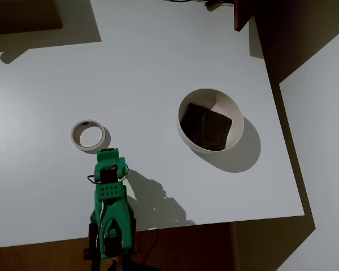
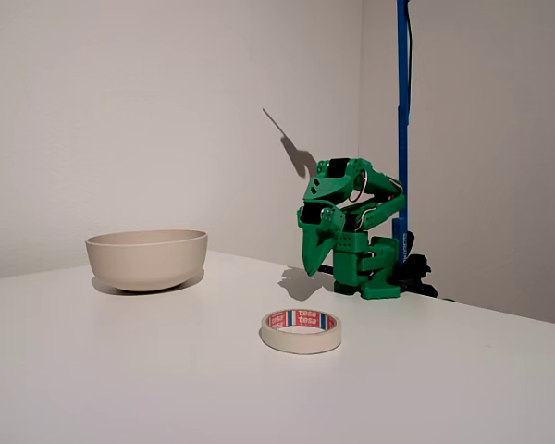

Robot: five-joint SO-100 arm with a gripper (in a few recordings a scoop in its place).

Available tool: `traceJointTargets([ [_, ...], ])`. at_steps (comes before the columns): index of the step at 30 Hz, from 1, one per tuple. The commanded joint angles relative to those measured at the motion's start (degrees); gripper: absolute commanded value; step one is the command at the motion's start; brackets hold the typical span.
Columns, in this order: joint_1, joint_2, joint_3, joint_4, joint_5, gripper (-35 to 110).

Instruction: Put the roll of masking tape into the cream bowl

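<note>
While the green arm (image 2: 361,231) is sitting folded near the bench (image 1: 158,68) edge, its tool (image 2: 312,264) is pointing down at the white surface with the fingers drawn together to a narrow tip, gripping nothing; in the overhead view the tool (image 1: 107,153) is hovering just beside the roll of masking tape (image 1: 88,135), on its lower right; the roll of masking tape (image 2: 301,331) is lying flat on the bench, its red and blue printing showing on the inner core; the cream bowl (image 1: 210,120) is standing well apart to the right in the overhead view, holding a dark squarish patch (image 1: 206,127); in the fixed view the cream bowl (image 2: 147,259) is resting upright to the left of the tape; a blue pole (image 2: 402,120) is rising behind the arm.
</note>
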Motion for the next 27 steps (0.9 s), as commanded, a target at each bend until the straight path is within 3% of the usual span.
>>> traceJointTargets([
  [1,-3.87,-11.95,-10.63,-0.44,2.37,-8],
  [10,-7.82,-34.54,-25.22,-1.41,3.78,-8],
  [13,-7.91,-35.07,-25.31,-2.46,5.45,17],
  [27,-11.34,-42.01,-25.4,-4.39,9.32,14],
])
